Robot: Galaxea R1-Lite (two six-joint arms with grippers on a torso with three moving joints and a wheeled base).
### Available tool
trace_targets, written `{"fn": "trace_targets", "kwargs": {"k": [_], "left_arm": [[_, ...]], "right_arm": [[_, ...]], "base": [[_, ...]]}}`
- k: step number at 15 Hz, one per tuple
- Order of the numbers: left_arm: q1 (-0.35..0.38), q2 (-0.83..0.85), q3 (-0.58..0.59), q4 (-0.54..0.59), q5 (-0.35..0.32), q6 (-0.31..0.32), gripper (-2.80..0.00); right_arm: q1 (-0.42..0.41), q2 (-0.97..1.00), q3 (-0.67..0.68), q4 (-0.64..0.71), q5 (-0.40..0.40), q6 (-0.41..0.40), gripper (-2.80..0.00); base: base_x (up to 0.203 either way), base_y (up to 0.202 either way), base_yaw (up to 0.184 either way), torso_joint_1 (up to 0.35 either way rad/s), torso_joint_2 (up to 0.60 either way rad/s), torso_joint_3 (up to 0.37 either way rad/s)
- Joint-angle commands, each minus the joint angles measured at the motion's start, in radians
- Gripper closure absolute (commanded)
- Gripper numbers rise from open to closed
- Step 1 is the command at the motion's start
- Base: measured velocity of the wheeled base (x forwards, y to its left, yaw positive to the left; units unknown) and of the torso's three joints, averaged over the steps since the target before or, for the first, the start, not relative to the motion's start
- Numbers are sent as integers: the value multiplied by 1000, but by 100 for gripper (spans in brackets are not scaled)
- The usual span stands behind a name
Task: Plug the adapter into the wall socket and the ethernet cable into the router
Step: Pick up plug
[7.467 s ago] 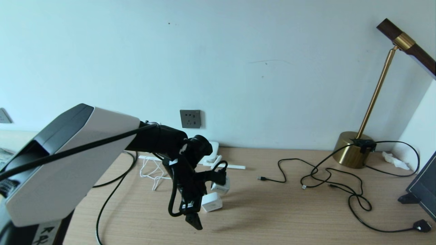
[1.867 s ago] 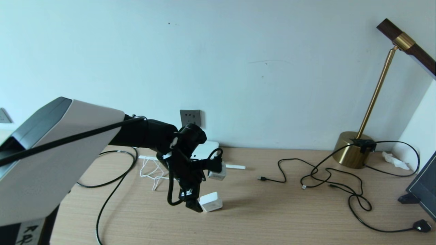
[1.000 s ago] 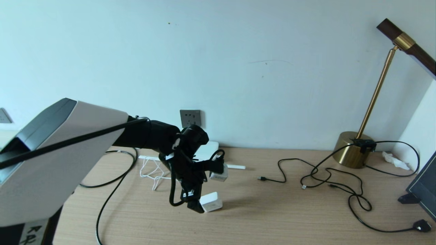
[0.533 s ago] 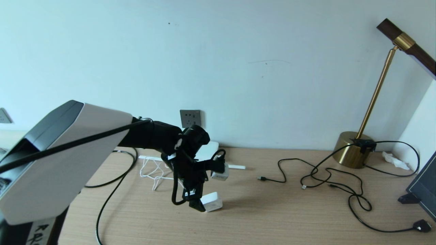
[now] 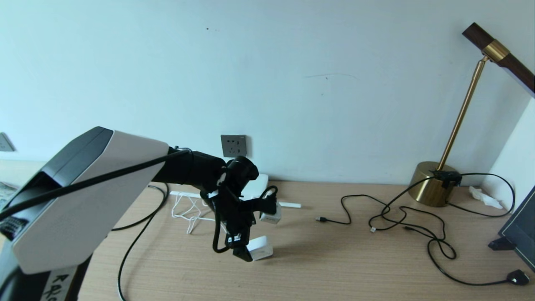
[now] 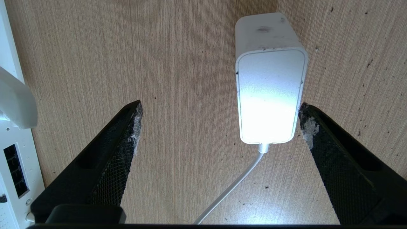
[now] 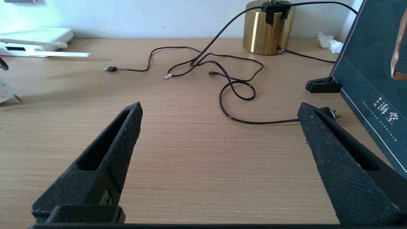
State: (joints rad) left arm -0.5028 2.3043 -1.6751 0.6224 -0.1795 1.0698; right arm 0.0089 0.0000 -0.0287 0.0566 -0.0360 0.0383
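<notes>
1. Left gripper (image 6: 219, 127): black, wedge-fingered, pointing down at the desk with its jaws spread wide and nothing held. In the left wrist view it straddles the adapter (image 6: 270, 86), a small white rounded-cube power plug lying on its side with a thin white cord leaving its near end. One finger stands just beside the plug's flank; the other is well apart from it, so the plug sits off-centre in the opening.

2. Step in hand, as judged: the grasp of the adapter. It would go best if the gripper shifted sideways to centre the plug, came down squarely, and closed on the two flat flanks, leaving the cord free and the pin face unobstructed.

3. Router (image 5: 256, 187): a flat white rounded box with slim stick antennas, on the light wooden desk (image 5: 334, 267) behind the left gripper; its edge with dark port slots shows in the left wrist view.

4. Wall socket (image 5: 233, 146): a dark grey square plate on the pale wall, above the router.

5. Right gripper (image 7: 219, 140): parked well above the desk, fingers fully apart, empty.

6. Hard to make out: the adapter's pins are not visible in the left wrist view. A thick black cable (image 5: 138, 240) on the desk at the left may be the ethernet cable, but its tip is cut off. The arm hides part of the router in the head view.
</notes>
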Motion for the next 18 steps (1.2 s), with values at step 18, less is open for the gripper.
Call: {"fn": "trace_targets", "kwargs": {"k": [18], "left_arm": [[-8,12,-11,3,-2,6,-280]], "right_arm": [[0,0,1,0,-1,0,-280]], "base": [[0,0,0,0,0,0]]}}
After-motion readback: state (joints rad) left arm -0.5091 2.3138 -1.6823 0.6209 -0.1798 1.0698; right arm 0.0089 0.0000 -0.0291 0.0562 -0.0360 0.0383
